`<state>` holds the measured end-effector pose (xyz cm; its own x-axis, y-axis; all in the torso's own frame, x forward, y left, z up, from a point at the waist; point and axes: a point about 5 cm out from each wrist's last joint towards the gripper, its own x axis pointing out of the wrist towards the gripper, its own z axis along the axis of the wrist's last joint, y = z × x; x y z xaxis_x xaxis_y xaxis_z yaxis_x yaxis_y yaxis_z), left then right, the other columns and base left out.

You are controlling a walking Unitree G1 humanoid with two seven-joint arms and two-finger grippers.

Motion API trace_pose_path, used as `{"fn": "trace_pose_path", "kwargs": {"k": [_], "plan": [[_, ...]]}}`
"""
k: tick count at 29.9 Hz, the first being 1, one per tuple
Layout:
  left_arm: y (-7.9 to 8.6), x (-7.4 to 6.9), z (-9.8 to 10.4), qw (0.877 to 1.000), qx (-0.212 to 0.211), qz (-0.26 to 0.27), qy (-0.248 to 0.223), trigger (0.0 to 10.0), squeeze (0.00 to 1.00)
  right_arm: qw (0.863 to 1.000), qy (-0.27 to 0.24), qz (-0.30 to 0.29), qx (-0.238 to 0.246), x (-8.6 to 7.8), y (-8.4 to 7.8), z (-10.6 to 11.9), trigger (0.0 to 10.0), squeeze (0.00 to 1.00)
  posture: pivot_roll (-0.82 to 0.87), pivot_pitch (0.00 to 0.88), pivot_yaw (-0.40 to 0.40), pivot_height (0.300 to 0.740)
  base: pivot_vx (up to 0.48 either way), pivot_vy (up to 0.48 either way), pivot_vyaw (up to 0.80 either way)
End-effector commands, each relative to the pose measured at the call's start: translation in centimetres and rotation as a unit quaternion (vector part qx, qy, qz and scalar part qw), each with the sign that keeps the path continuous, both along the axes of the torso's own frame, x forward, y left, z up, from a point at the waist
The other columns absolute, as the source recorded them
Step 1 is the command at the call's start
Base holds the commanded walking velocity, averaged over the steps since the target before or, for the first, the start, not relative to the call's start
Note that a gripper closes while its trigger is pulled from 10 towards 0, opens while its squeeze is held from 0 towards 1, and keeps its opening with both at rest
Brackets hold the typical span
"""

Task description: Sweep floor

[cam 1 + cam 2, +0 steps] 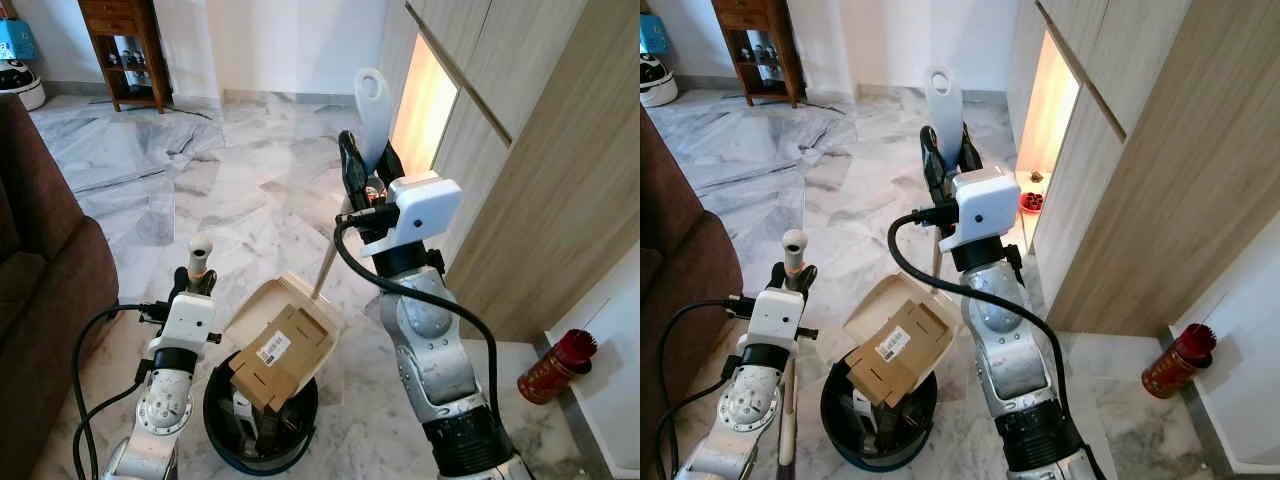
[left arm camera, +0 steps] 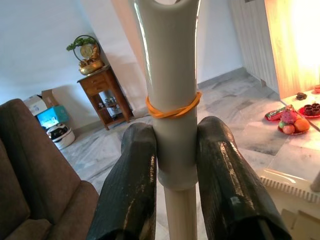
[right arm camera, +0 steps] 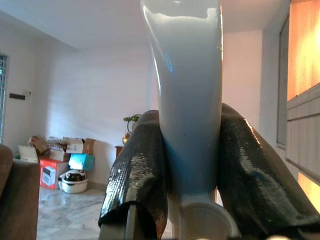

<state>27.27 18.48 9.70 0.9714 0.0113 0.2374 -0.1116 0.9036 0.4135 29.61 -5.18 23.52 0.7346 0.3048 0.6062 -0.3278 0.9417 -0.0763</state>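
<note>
- The left gripper (image 2: 175, 170) has its fingers clenched on a pale handle (image 1: 201, 250) ringed by an orange rubber band (image 2: 172, 109) — probably the broom's, though its head is out of sight.
- The right gripper (image 3: 190, 160) grips a white handle (image 1: 371, 105), likely the dustpan's, held high near the wooden cabinet (image 1: 540, 170).
- A black bin (image 1: 260, 425) stuffed with cardboard (image 1: 285, 350) sits on the marble floor (image 1: 230, 180) between the arms.
- Risk — a wide sweep could knock the bin over or clip the red canister (image 1: 556, 366).
</note>
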Motion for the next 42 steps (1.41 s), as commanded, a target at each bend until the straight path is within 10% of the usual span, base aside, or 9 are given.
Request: {"fn": "trace_pose_path", "kwargs": {"k": [1, 29, 42], "plan": [[-0.2, 0.3, 0.8, 1.0, 0.009, -0.011, -0.02, 10.0, 0.0, 0.998, -0.061, 0.011, 0.016, -1.5, 0.3, 2.0, 10.0, 0.0, 0.16, 0.0, -0.032, 0.74, 0.0, 0.0, 0.0], [-0.8, 2.3, 1.9, 0.999, 0.013, -0.036, -0.033, 10.0, 0.0, 0.969, -0.212, 0.092, -0.085, -7.6, 3.9, 3.9, 10.0, 0.0, 0.14, 0.0, 0.008, 0.74, 0.0, 0.0, 0.0], [-0.9, 3.3, 2.1, 0.998, 0.016, -0.039, -0.039, 10.0, 0.0, 0.982, -0.168, 0.056, -0.072, -6.2, 3.2, 3.6, 10.0, 0.0, 0.13, 0.0, -0.005, 0.74, 0.0, 0.0, 0.0]]}}
